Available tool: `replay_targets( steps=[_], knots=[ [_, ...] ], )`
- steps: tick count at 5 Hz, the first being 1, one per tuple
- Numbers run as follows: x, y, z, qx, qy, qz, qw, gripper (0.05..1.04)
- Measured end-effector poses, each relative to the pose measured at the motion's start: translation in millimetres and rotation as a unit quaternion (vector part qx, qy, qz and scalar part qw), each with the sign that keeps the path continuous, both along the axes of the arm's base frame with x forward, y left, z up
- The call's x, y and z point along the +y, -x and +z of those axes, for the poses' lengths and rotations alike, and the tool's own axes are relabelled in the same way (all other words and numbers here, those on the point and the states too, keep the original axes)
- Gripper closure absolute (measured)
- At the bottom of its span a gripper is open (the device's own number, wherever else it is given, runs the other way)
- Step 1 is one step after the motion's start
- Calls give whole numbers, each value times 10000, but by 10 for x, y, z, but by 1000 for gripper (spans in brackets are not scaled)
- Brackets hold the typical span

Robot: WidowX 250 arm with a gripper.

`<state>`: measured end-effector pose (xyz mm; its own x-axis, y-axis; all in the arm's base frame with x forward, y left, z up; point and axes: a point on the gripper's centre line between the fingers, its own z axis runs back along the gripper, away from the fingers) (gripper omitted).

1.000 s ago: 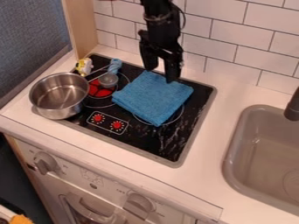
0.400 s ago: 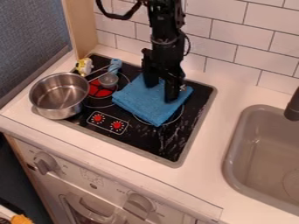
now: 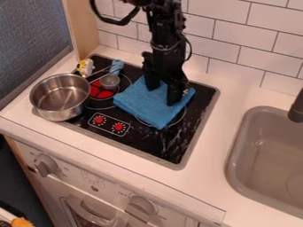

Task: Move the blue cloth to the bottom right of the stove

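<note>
Claw [image 3: 162,95] down at the cloth [image 3: 148,106].

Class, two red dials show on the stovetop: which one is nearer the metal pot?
The left-hand red dial, as the camera sees it; the other dial sits farther right, away from the metal pot.

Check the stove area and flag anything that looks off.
Two things. The metal pot straddles the image-left edge of the stove, partly over the counter, so it looks misplaced. Whitish streaks mark the stove's lower right, perhaps smears or just reflections.
</note>
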<state>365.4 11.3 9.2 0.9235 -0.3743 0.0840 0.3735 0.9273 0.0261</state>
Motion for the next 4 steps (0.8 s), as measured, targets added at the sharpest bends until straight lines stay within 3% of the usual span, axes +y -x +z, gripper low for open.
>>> replay_targets(
  steps=[2,4],
  knots=[
    [-162,294,11,-29,93,42,9999,85],
    [-449,597,-8,180,82,-51,9998,84]
  ],
)
